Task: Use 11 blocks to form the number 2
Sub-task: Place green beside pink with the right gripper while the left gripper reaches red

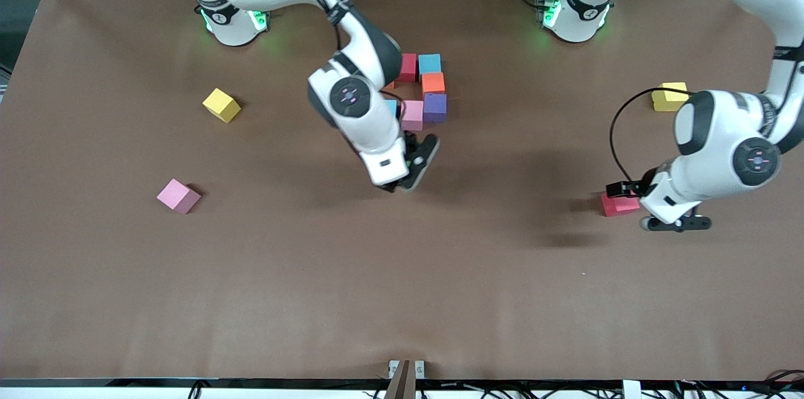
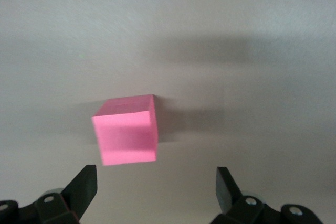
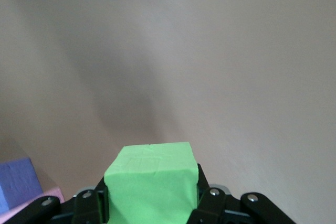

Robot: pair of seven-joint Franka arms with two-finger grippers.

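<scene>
No writing or brand can be read on any cube or on the brown surface [image 1: 402,298].

The right gripper [image 3: 152,205] is clamped on the green cube [image 3: 152,182], its fingers [image 3: 94,203] pressed against two opposite sides. In the front view the gripper [image 1: 411,180] hangs over bare surface just in front of the cluster of cubes, and the green cube itself is hidden by the arm there. The right wrist view shows a purple corner [image 3: 18,184] and a pink edge at its rim.

The left gripper [image 2: 155,190] has its fingers [image 2: 84,187] spread wide and holds nothing. It hovers over the red cube [image 2: 126,132], which lies between the fingers' lines and apart from both. In the front view this gripper [image 1: 675,223] sits toward the left arm's end of the surface, with the red cube [image 1: 619,204] just beside it.

The cluster lies mid-surface: a second red cube [image 1: 408,67] beside a light blue cube [image 1: 429,63], an orange cube [image 1: 433,83] just in front of the blue one, a purple cube [image 1: 434,107] in front of that, and a pink cube [image 1: 412,115] touching the purple one. More cubes there are partly covered by the right arm.

A second pink cube [image 1: 178,196] lies alone toward the right arm's end. One yellow cube [image 1: 221,105] lies farther from the camera than it; another yellow cube [image 1: 669,96] lies toward the left arm's end.
</scene>
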